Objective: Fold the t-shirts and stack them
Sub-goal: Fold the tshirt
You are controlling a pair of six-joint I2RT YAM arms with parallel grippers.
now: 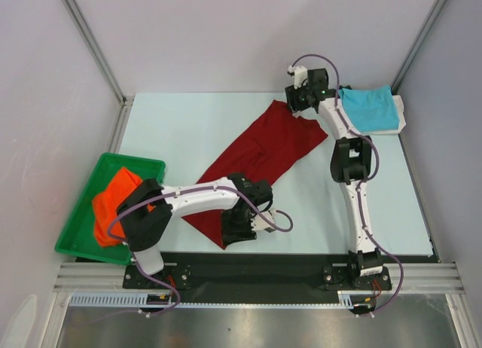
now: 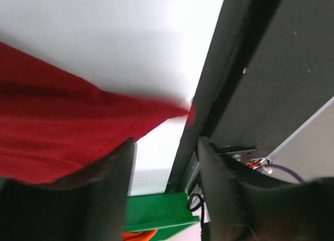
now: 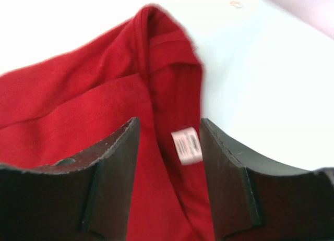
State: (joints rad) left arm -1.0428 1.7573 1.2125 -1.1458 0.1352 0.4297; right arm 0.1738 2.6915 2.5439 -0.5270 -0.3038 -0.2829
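The left gripper [image 2: 166,144] has its jaws moderately apart at the near corner of the dark red t-shirt [image 1: 263,148]. The hem there runs under the left finger and ends in the gap, nothing pinched. The right gripper [image 3: 169,123] is parted about as wide over the shirt's collar at its far end, with a small white label [image 3: 187,146] lying between the fingers. The label's print is too blurred to read, and I cannot tell whether the pads touch the cloth. The red shirt stretches diagonally across the pale table [image 1: 173,129]. A turquoise t-shirt [image 1: 369,108] lies on a white board [image 1: 400,107] at the far right, just beside the right gripper. A bright orange t-shirt [image 1: 113,201] sits bunched in the green tray [image 1: 83,212] at the near left, which the left arm partly covers.
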